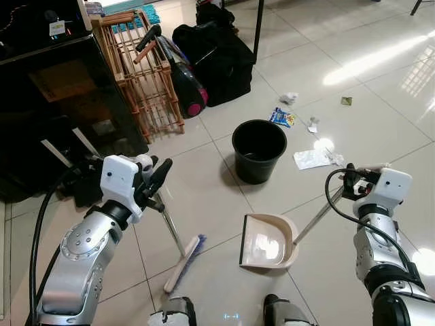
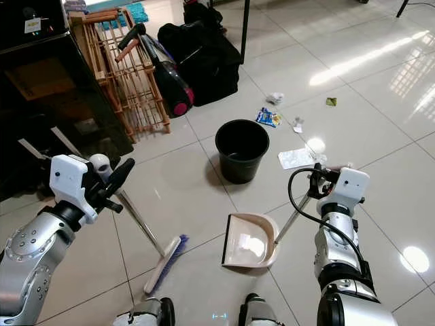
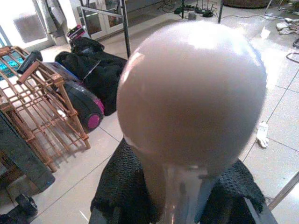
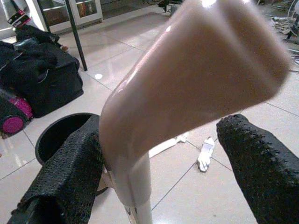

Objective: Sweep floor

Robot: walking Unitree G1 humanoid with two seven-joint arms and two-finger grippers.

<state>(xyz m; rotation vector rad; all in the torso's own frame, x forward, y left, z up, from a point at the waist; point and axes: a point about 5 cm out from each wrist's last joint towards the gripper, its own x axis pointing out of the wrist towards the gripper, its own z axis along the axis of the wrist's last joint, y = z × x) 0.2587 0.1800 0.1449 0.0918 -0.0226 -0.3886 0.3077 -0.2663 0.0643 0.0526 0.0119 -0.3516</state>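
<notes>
Litter (image 1: pixel 313 158) on glossy tiled floor (image 1: pixel 380 88) beside black bucket (image 1: pixel 258 149).
Left end effector (image 1: pixel 151 182) clamps broom (image 1: pixel 183 261); right end effector (image 1: pixel 353 180) is open around dustpan (image 1: pixel 268 242) handle.

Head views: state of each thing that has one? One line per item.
Broom: head on floor, handle held by left gripper, shut.
Dustpan: on floor, nothing visible in its tray, handle in right gripper; one finger stands apart from it.
Bucket: upright, open; contents cannot be told.
Litter: scattered on tiles past bucket, unswept.
Vacuum: leaning against wooden rack.
Black bag: on floor.
</notes>
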